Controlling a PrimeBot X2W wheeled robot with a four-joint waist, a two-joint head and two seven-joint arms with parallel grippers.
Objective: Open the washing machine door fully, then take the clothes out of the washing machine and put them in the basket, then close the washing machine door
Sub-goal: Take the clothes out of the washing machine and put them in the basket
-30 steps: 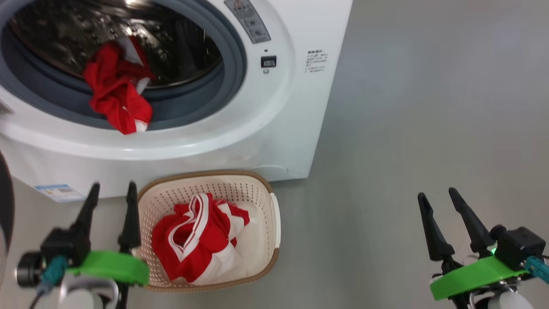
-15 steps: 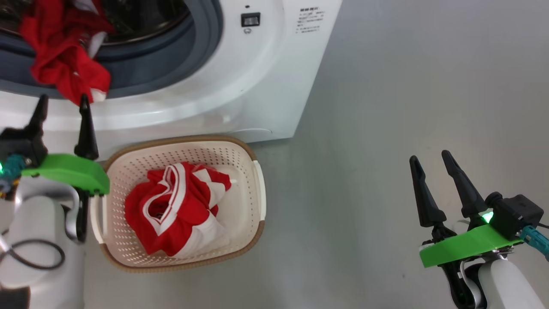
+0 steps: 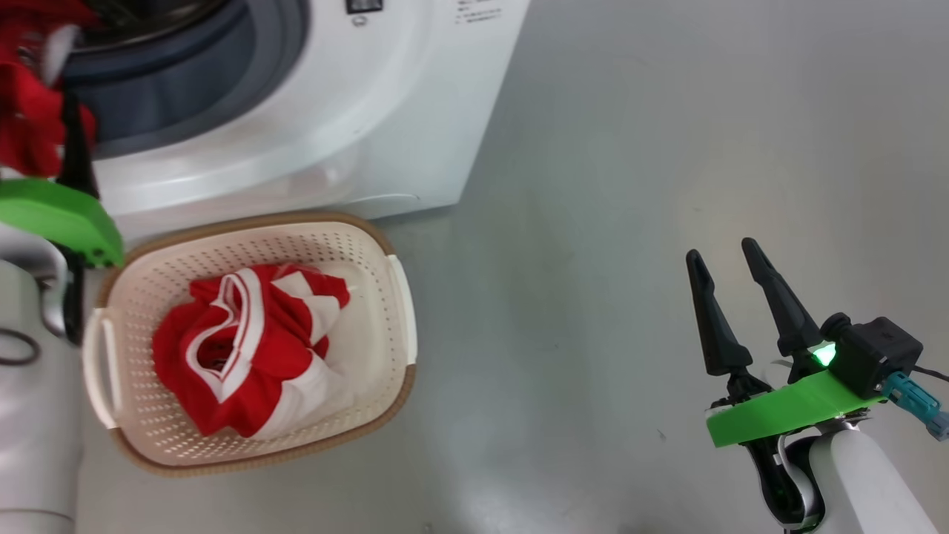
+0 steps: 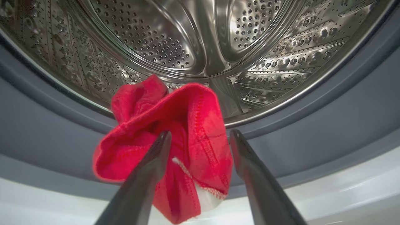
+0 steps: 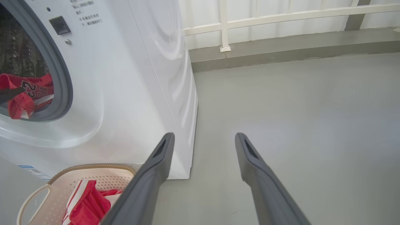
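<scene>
The white washing machine (image 3: 296,133) stands open-mouthed; the washing machine door is out of view. One piece of the red clothes (image 4: 193,125) hangs out of the steel drum over the grey gasket. My left gripper (image 4: 201,134) is open, with its fingers on either side of this garment. In the head view a left finger (image 3: 73,148) rises in front of that red cloth (image 3: 30,126). More red-and-white clothes (image 3: 245,348) lie in the cream basket (image 3: 400,311) in front of the machine. My right gripper (image 3: 721,252) hangs open and empty over the floor, far right of the basket.
Grey floor (image 3: 630,185) stretches to the right of the machine. In the right wrist view a white railing (image 5: 225,28) runs along the back wall, and a blue label (image 5: 31,170) sits low on the machine's front.
The head camera has shifted, sliding the whole picture. My left gripper has risen from beside the basket up to the garment hanging at the drum mouth. The right gripper stays open.
</scene>
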